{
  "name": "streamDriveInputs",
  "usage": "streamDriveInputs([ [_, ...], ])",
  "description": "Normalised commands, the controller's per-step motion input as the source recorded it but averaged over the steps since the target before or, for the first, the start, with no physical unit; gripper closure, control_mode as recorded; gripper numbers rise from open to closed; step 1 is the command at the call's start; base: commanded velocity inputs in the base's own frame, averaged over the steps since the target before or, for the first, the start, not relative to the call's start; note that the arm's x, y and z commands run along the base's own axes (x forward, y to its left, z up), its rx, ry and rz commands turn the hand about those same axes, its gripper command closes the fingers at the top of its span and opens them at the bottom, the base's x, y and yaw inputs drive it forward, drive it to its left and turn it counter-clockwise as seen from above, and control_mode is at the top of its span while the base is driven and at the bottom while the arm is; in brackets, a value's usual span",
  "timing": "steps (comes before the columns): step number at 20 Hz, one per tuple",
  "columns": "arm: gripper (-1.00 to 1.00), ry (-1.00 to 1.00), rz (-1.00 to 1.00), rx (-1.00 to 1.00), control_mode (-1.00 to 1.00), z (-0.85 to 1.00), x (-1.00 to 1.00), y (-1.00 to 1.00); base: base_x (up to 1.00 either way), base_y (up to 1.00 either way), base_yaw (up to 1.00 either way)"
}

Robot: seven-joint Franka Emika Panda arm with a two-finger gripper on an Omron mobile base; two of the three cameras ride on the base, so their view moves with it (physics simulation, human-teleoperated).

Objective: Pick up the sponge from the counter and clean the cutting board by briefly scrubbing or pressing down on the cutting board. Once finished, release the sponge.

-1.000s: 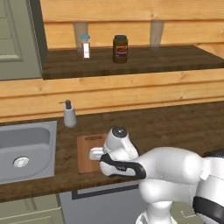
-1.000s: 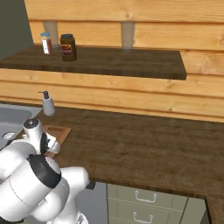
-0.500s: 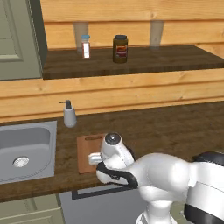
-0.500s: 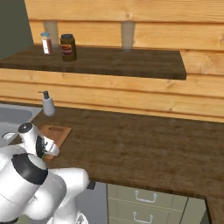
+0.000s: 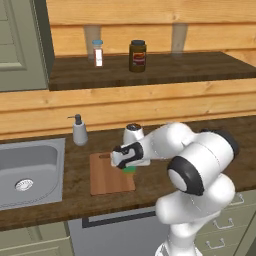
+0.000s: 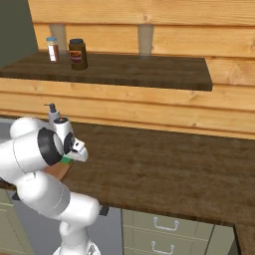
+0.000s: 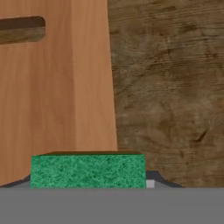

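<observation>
Where the dark wooden counter (image 5: 65, 197) runs beside the steel sink (image 5: 27, 170), the cutting board (image 5: 107, 175) is laid flat on it. The gripper (image 5: 129, 167) is closed on the green sponge (image 7: 87, 170), which is held over the board's right edge.

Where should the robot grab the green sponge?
By two opposite side faces, coming straight down from above. The sponge is a small, low block with its green top facing up, at the edge of the cutting board. Only its upright sides give the fingers something to pinch.
</observation>
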Motion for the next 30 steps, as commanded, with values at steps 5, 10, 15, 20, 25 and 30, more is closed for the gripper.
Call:
streamDriveInputs([
  [5,1.00,-0.01,0.01,-0.06,-1.00,0.09,0.05,-0.66,0.00,0.00,0.00],
  [10,1.00,-0.06,0.03,-0.05,-1.00,0.43,-0.08,-0.74,0.00,0.00,0.00],
  [15,1.00,-0.01,0.00,0.00,-1.00,0.43,-0.03,-0.63,0.00,0.00,0.00],
  [20,-1.00,0.06,0.00,0.00,-1.00,0.00,0.31,-0.35,0.00,0.00,0.00],
  [25,-1.00,0.00,0.00,0.00,-1.00,-0.31,0.10,-0.21,0.00,0.00,0.00],
  [30,-1.00,0.01,0.00,0.01,-1.00,-0.09,0.19,-0.15,0.00,0.00,0.00],
])
